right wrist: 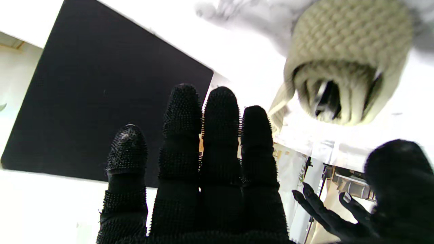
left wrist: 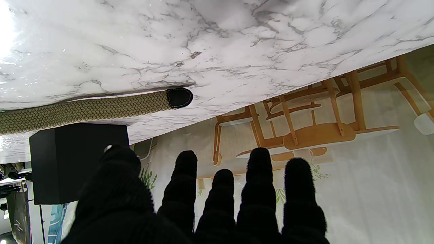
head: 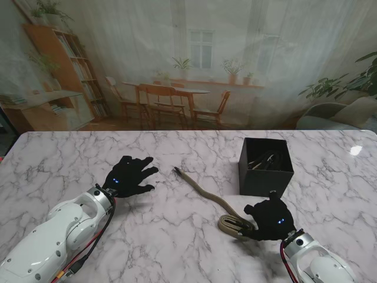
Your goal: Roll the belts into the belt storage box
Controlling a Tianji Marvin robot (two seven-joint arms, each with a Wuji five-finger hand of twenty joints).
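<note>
Here, tan belt (head: 207,196) half-rolled near right, right hand (head: 270,219) part shut beside its coil, left hand (head: 126,175) spread empty, black box (head: 265,167) far right.

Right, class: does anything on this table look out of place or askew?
Yes. The belt is only part rolled: a loose coil sits by the right hand, and the rest trails across the table to its dark tip. It lies outside the black box. Nothing looks spilled or damaged.
</note>
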